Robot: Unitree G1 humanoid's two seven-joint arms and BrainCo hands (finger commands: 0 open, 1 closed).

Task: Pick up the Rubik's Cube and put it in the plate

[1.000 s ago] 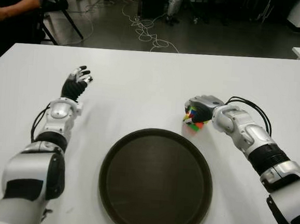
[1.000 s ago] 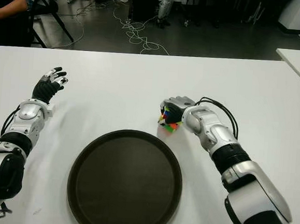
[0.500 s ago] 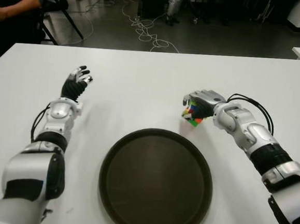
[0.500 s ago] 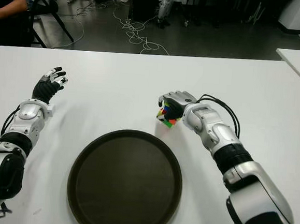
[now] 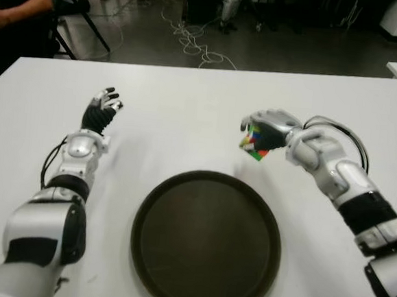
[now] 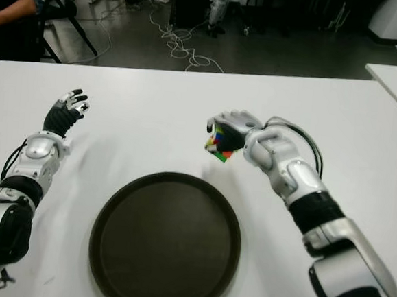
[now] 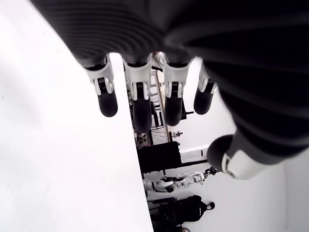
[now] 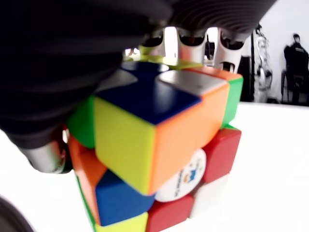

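Gripping the Rubik's Cube (image 5: 255, 142) from above, your right hand (image 5: 267, 126) holds it clear of the desk (image 5: 187, 120), just beyond the far right rim of the plate (image 5: 206, 240). The right wrist view shows the fingers (image 8: 193, 36) curled over the top while most of the cube hangs below them, tilted, so judge the hold as shallow: a quick swing toward the plate could let the cube slip or twist out and land on the desk short of the rim. Carrying it too low could clip that rim as well. Your left hand (image 5: 100, 110) shows over the desk well to the left of the plate, fingers spread and holding nothing. Beyond the white desk lie a dark floor with loose cables (image 5: 193, 41), and a seated person (image 5: 13, 10) at the far left.
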